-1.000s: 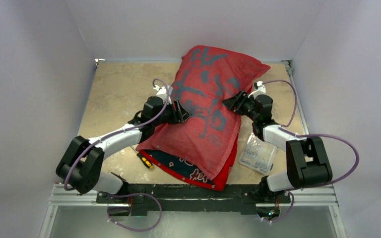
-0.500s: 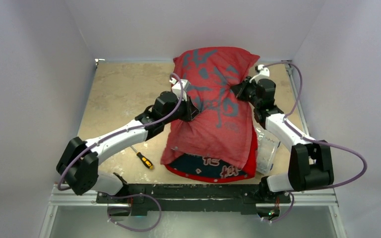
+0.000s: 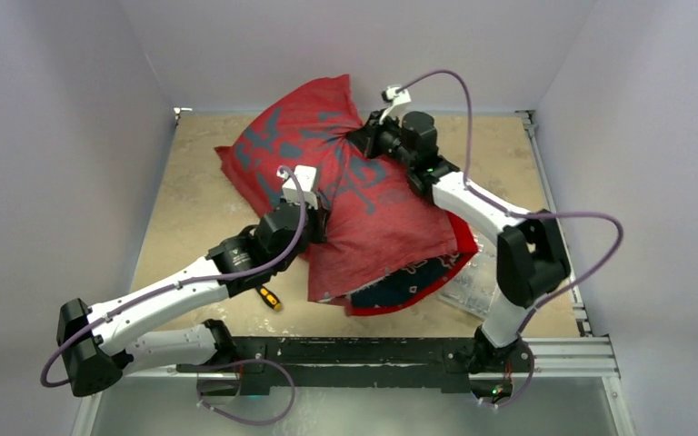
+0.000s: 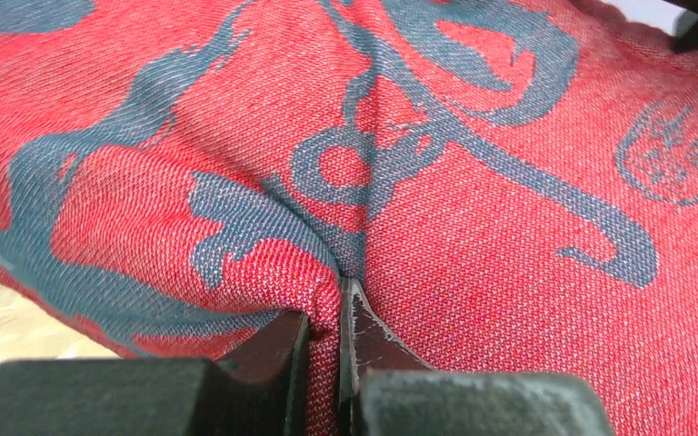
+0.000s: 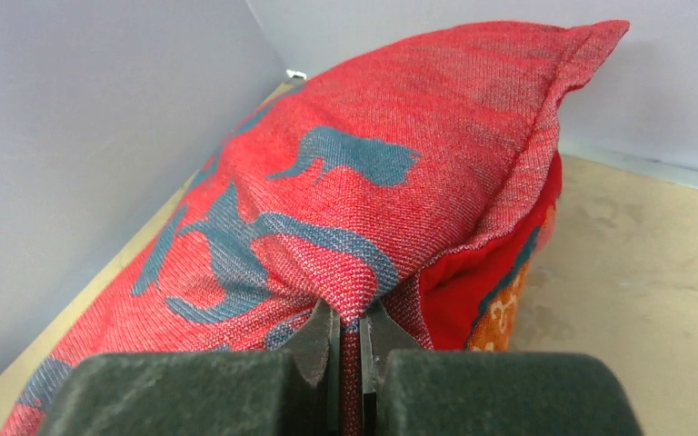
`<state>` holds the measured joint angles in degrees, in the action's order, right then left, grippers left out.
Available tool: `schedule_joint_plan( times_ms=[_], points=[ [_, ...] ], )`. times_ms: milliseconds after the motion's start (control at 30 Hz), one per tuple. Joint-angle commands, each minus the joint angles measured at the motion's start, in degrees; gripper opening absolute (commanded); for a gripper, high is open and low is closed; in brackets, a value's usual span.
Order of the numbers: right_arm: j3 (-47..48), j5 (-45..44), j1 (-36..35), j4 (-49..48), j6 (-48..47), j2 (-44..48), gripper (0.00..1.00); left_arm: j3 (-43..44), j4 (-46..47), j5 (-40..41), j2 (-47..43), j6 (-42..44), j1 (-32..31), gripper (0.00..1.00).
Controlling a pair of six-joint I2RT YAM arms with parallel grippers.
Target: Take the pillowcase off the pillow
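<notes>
The red pillowcase (image 3: pixel 345 182) with grey-blue brushstrokes covers a plump shape lying slanted across the table, its top corner toward the back wall. Its open end at the front right shows the dark navy inner side (image 3: pixel 413 277). No white pillow shows; it is hidden inside. My left gripper (image 3: pixel 314 218) is shut on a pinched fold of the pillowcase (image 4: pixel 325 300) at its left middle. My right gripper (image 3: pixel 363 141) is shut on a fold of the pillowcase (image 5: pixel 345 300) near its far upper edge.
A screwdriver (image 3: pixel 266 296) with a yellow and black handle lies on the tan table (image 3: pixel 200 173) near the front left of the cloth. A clear plastic box (image 3: pixel 473 282) lies at the front right, partly under the cloth. Walls stand close on three sides.
Both arms have risen with the cloth in their grip. The covered pillow has turned so its far end points to the back left. The right gripper has moved toward the back middle.
</notes>
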<state>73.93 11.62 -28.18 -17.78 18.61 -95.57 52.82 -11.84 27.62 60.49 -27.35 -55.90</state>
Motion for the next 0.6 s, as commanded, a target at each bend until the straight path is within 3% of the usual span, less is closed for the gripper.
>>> schedule_joint_plan(
  times_ms=[0,167,300,467,500,567],
  points=[
    [5.14,1.63,-2.06,-16.58,1.18,-3.82,0.0,-3.42,4.44,11.72,-2.38,3.0,0.77,0.0],
    [7.86,3.55,-2.24,-22.37,4.78,-12.14,0.0,-10.34,8.91,11.81,-3.66,-1.02,12.03,0.0],
    [17.38,4.65,-2.61,-19.74,5.47,-20.44,0.0,-12.37,14.64,16.45,-0.88,-1.38,15.7,0.0],
    [28.38,2.92,-2.68,-14.66,5.76,-27.0,0.0,-8.88,16.53,12.1,4.09,-0.92,18.89,0.0],
    [29.69,2.63,-2.67,-13.71,5.74,-27.67,0.01,-8.07,16.15,11.03,4.94,-0.79,18.98,0.0],
    [30.71,2.46,-2.67,-11.62,5.4,-28.2,0.12,-7.48,15.28,9.17,5.92,-0.81,19.02,0.0]
  ],
)
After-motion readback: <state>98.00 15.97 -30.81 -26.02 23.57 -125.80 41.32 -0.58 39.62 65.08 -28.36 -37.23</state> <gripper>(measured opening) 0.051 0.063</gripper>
